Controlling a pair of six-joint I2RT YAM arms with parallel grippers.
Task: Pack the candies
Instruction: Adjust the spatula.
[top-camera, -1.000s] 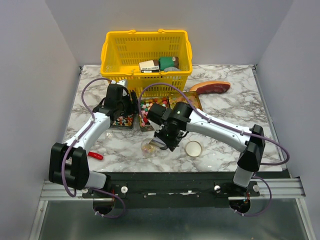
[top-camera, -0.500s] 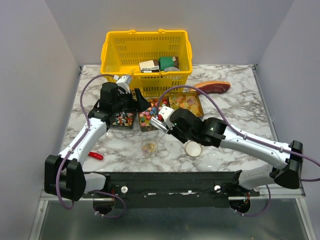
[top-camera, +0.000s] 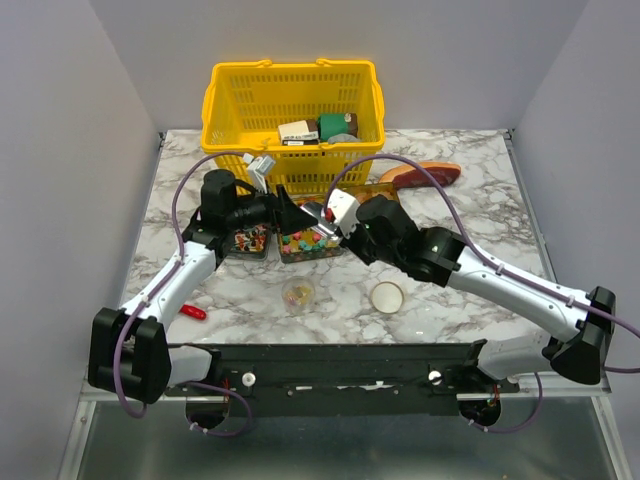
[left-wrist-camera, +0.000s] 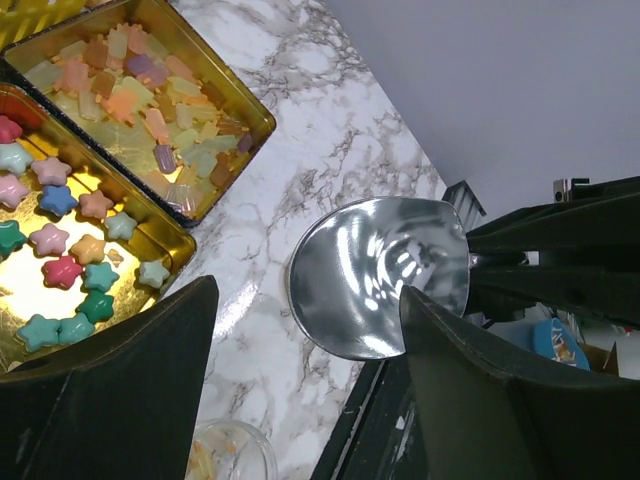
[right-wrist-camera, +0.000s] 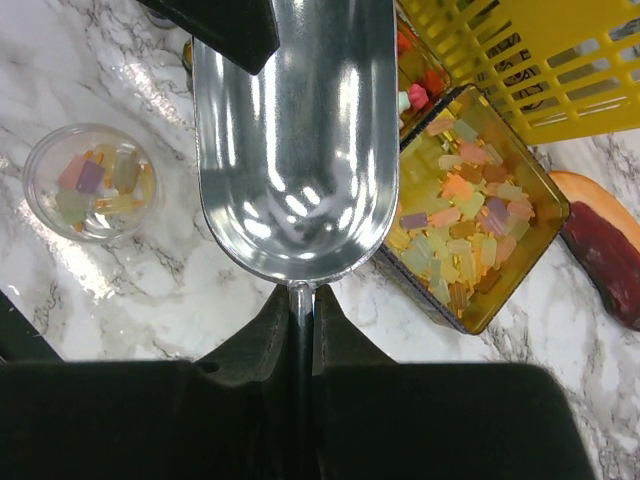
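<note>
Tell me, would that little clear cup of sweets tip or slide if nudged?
It would probably slide, not tip: the clear cup looks low and wide on the glossy marble table. Likely light, holding only a few candies.

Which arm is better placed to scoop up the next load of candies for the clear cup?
Right. The right gripper is shut on the handle of the empty metal scoop, close to the gummies. The left gripper is open and holds nothing.
</note>
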